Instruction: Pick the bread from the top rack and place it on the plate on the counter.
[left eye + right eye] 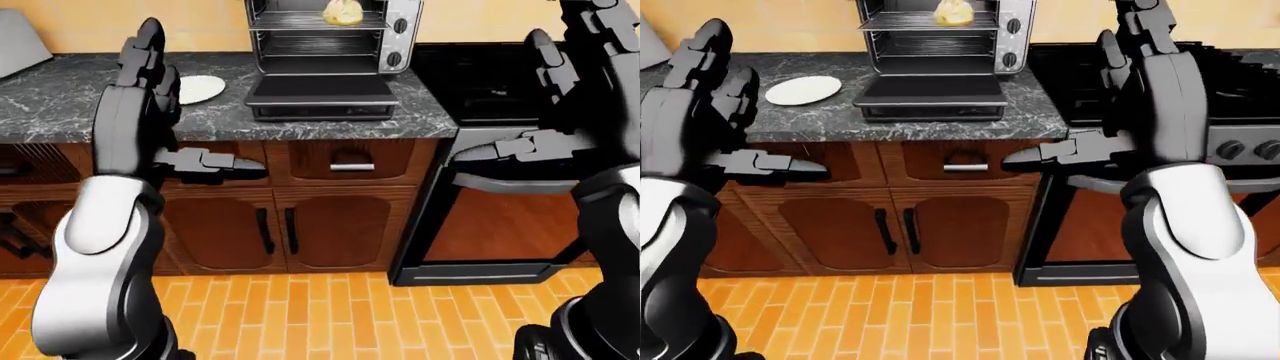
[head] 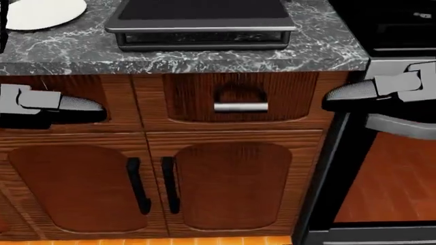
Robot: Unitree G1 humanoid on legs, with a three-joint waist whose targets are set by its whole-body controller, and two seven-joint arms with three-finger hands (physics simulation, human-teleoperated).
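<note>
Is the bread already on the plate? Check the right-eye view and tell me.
No, the bread sits on the top rack of the open toaster oven, while the white plate on the counter holds nothing.
</note>
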